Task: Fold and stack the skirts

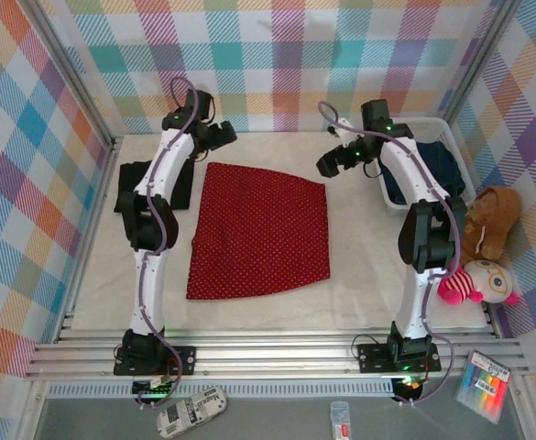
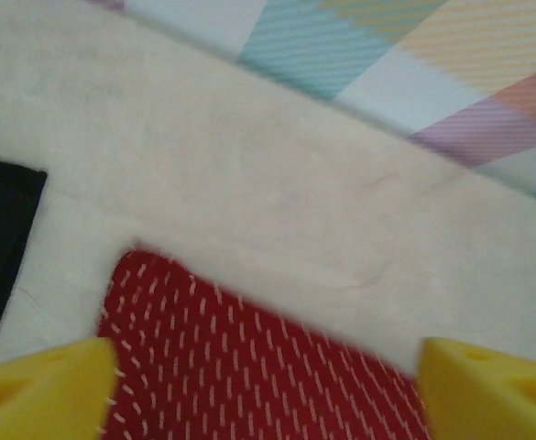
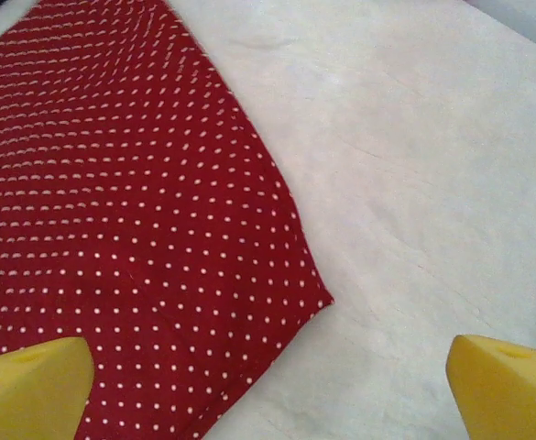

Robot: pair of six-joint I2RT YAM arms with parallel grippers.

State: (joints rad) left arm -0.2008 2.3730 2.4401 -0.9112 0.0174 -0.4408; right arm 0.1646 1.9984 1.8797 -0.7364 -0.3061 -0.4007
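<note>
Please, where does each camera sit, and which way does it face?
Top external: above and behind the bases, looking down on the table; both arms show.
Left wrist: on the left arm, facing the red skirt, far left corner, and the black skirt; left gripper open.
Right wrist: on the right arm, facing the skirt's far right corner; right gripper open.
Shared: all see the red skirt.
</note>
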